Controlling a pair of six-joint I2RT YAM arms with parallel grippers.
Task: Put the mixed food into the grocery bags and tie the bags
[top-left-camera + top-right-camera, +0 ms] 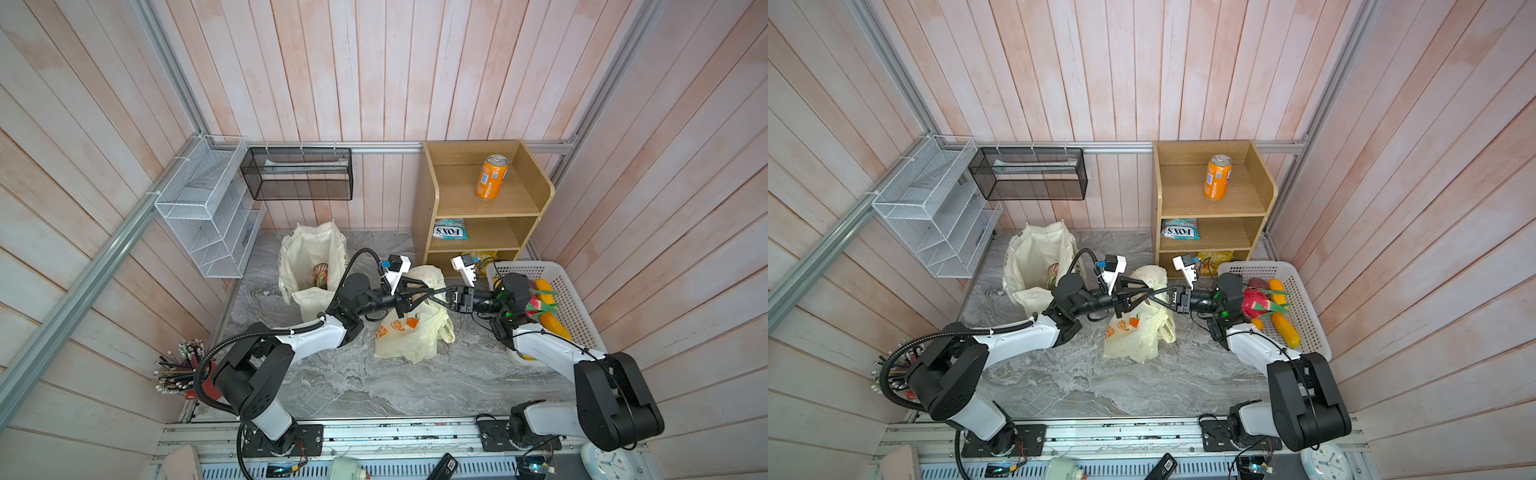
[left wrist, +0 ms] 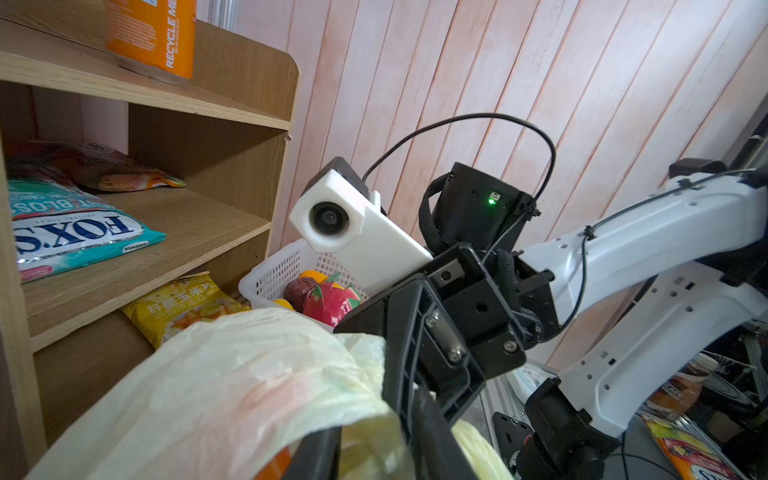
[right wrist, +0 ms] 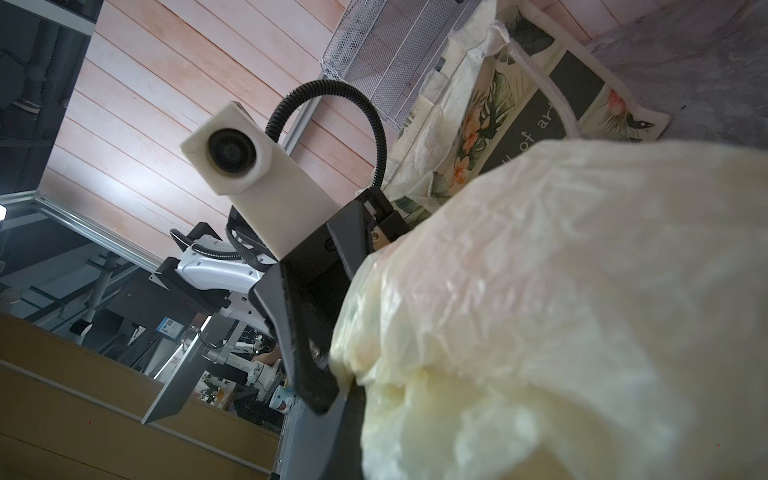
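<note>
In both top views my arms meet over the plastic carrier [image 1: 409, 336]. It lies slumped mid-table [image 1: 374, 386], between the canvas tote [image 1: 297, 253] and the white basket [image 1: 579, 316]. My left gripper [image 1: 432, 294] reaches rightward and my right gripper [image 1: 444, 301] leftward, so their fingers cross above the bag's gathered top. I judge this is the tying step, with each side working a handle.

The tote stands open with something red [image 1: 321, 272] lettered in pale script down inside it. The basket holds a pink dragon fruit [image 1: 1254, 303], yellow toy fruits [image 1: 1285, 330] and a dark one. The wooden shelf [image 1: 538, 183] carries an orange can [image 1: 491, 176], a teal packet [image 1: 449, 229] and, lowest, a yellow packet [image 1: 484, 255]. By my reckoning, plenty of food is unpacked.

From my left wrist, my own fingers [image 2: 318, 453] stand part-way apart with the carrier's plastic showing between them, but they are not closed on it. The right gripper's black frame sits right against that same plastic. The carrier bulges, but I cannot tell what is inside it.

From my right wrist, the carrier's crinkled plastic fills the frame and hides my right fingertips. Those jaws are pressed together. Whether a fold of handle is caught between them, I cannot tell. Beyond the plastic, the tote shows its leaf print and dark lettered panel.
</note>
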